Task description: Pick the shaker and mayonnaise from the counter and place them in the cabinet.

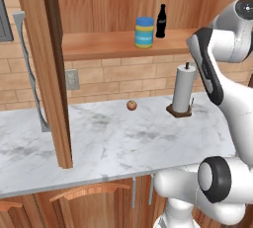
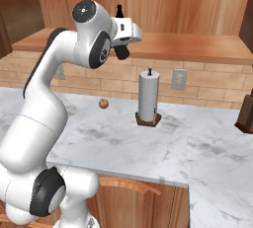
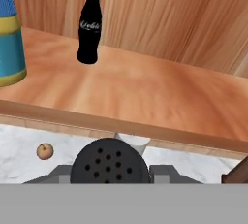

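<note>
- The mayonnaise [image 1: 144,32] already stands on the cabinet [image 1: 113,44] shelf, near the cola bottle [image 1: 161,21], so this half of the task looks finished.
- The fingers [image 3: 58,173] are clamped on the shaker [image 3: 110,164]; its rounded top with holes rises between them.
- The gripper [image 2: 121,50] is raised in front of the shelf edge, above the counter [image 1: 123,138], probably so the shaker passes over the edge onto the free plank.
- The paper-towel roll [image 2: 148,96] and the apple [image 2: 103,103] stand on the counter below.

Cola bottle [image 3: 89,23], apple [image 1: 131,105], paper-towel roll [image 2: 148,95].
</note>
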{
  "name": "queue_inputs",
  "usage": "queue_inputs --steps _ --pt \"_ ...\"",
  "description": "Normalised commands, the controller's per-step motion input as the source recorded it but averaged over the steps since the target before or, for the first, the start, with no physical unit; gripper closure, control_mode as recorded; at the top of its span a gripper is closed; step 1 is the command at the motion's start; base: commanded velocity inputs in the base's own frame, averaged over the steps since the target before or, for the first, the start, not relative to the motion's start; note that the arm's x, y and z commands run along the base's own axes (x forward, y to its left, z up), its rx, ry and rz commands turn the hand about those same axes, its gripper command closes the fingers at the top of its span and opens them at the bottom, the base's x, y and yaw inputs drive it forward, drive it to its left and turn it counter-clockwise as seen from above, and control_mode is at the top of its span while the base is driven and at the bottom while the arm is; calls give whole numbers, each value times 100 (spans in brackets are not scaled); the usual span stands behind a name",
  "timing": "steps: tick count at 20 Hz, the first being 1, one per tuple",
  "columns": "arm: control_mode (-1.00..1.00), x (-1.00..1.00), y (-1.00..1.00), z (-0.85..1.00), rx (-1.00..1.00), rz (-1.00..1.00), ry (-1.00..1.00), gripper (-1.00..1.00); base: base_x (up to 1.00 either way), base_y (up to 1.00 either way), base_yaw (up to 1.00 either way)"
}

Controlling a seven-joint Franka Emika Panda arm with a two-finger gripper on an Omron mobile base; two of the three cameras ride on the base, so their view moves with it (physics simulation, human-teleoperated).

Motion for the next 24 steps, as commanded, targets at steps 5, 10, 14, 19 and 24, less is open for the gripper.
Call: queue_inputs --steps 5,10,14,19,24 --pt "-100 27 -6 0 0 0 0 100 0 0 0" --pt "-100 27 -8 0 0 0 0 100 0 0 0" --pt "-100 32 -6 -3 0 0 0 100 0 0 0" --pt "-100 34 -7 -4 0 0 0 100 0 0 0" --pt "-100 38 -9 -5 0 0 0 100 0 0 0"
